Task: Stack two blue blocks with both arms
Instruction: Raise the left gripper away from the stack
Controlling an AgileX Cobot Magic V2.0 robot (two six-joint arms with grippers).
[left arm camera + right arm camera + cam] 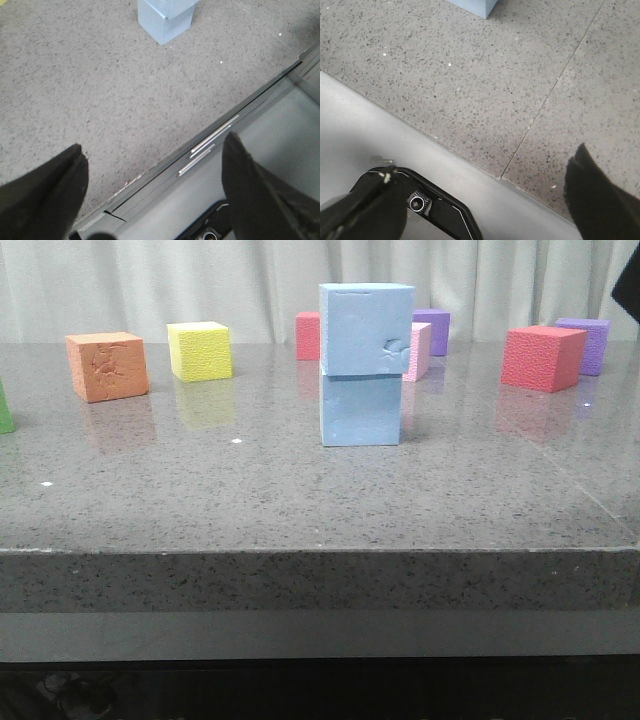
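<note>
Two sky-blue foam blocks stand stacked in the middle of the grey stone table (300, 500). The upper block (366, 328) has a dent on its right face and sits slightly askew on the lower block (360, 408). The lower block also shows in the left wrist view (166, 20), and one corner of it in the right wrist view (472, 6). My left gripper (152, 165) is open and empty over the table's front edge, well back from the stack. My right gripper (482, 187) is open and empty, also over the front edge. Only a dark bit of the right gripper shows in the front view.
At the back stand an orange cube (107, 365), a yellow cube (200, 350), a red cube (308, 335), a pink cube (418, 350), two purple cubes (433, 330) (590, 343) and a larger red cube (542, 357). A green object (5, 410) sits at the left edge.
</note>
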